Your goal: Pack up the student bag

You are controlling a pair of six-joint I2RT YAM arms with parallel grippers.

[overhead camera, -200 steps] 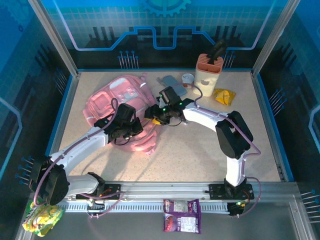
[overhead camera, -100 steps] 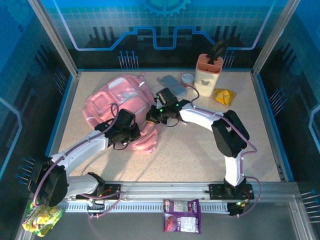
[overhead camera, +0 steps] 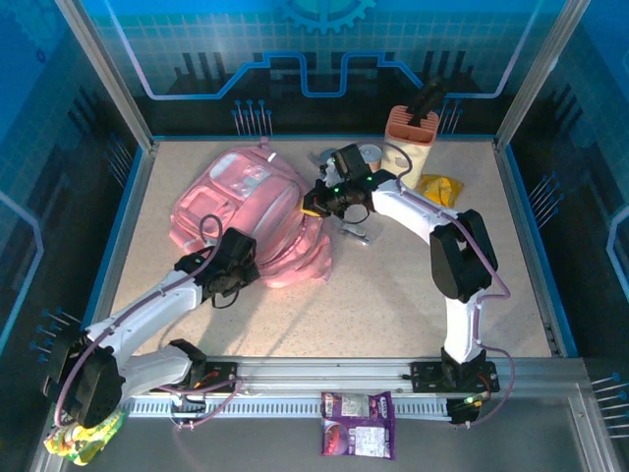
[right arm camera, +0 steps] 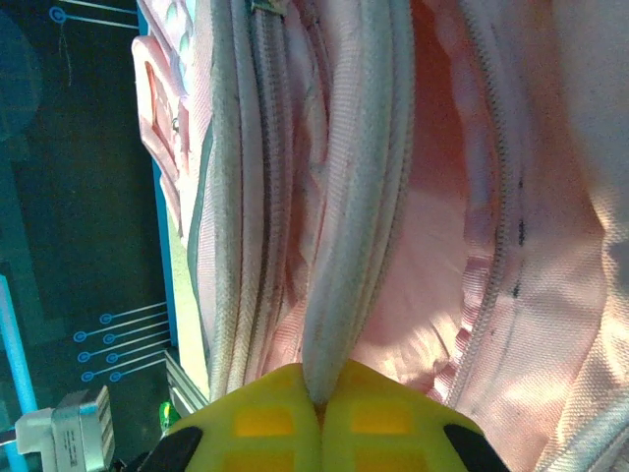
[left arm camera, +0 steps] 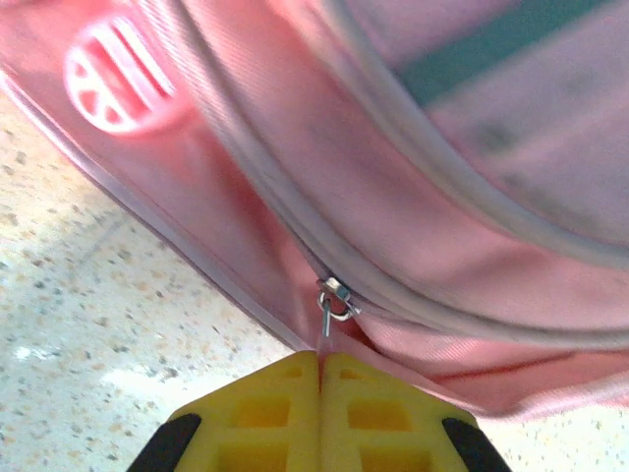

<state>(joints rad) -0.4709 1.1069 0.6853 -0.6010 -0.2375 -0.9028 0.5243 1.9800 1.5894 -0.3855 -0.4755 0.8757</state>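
While clamped on bag (overhead camera: 246, 208) edges, left end effector (left arm camera: 319, 359), right end effector (right arm camera: 319, 382); open tabletop (overhead camera: 393, 295).

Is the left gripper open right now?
No, the left gripper is shut on the zipper pull of the student bag.

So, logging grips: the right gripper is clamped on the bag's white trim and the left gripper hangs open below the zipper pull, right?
No: the left gripper is shut. The left wrist view shows its fingers pressed together on the zipper pull of the student bag. The right gripper is clamped on the white trim.
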